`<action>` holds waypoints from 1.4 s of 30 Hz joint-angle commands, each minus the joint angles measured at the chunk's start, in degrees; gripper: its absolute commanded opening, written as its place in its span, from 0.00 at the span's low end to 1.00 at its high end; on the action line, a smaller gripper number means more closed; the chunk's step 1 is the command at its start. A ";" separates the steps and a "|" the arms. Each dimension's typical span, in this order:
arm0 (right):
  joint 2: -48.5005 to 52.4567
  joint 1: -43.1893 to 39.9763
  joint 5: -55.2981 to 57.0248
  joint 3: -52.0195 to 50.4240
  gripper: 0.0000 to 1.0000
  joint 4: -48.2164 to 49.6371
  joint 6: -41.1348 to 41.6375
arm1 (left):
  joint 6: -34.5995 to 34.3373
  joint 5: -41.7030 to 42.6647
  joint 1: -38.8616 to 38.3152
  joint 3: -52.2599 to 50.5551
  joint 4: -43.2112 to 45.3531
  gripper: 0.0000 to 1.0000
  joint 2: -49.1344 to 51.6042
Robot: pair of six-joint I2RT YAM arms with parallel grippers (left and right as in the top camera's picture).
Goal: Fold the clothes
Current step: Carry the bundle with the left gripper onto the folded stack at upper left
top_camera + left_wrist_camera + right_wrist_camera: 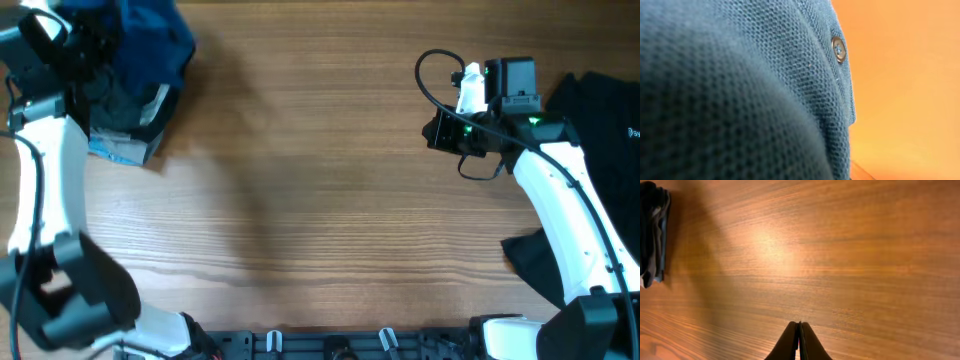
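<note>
The blue polo shirt (150, 35) is over the pile at the desk's (300, 200) far left corner; whether it is in hand is left open. The left fingers are buried in cloth; their state cannot be told. The right fingers (790, 342) are pressed together, empty. If the shirt is held, letting go of it on the pile is called for next. The shirt button (838, 49) is shown by the left wrist view alone, the black garment (600, 100) at right by the overhead alone.

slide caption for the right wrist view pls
Right claw shut and empty over the wooden table, dark clothes stacked at the frame's left edge.
</note>
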 commanded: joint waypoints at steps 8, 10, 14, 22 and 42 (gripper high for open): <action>-0.20 0.13 -1.14 0.57 0.05 -1.27 0.87 | 3.72 -10.49 5.49 0.20 -10.47 0.90 10.29; -0.20 0.13 -1.14 0.57 0.04 -1.68 0.87 | 6.80 -9.27 5.66 0.20 -12.85 1.00 7.56; -0.20 0.13 -1.11 0.57 0.04 -2.08 0.83 | 12.24 -9.07 7.10 0.20 -17.57 1.00 -4.31; -0.20 0.13 -1.14 0.57 0.04 -1.64 0.96 | 14.29 -9.31 9.31 0.15 -19.93 0.04 -16.94; -6.38 0.13 -0.07 0.63 0.04 -2.43 -2.40 | 36.92 2.84 9.55 7.58 -28.83 0.52 -4.50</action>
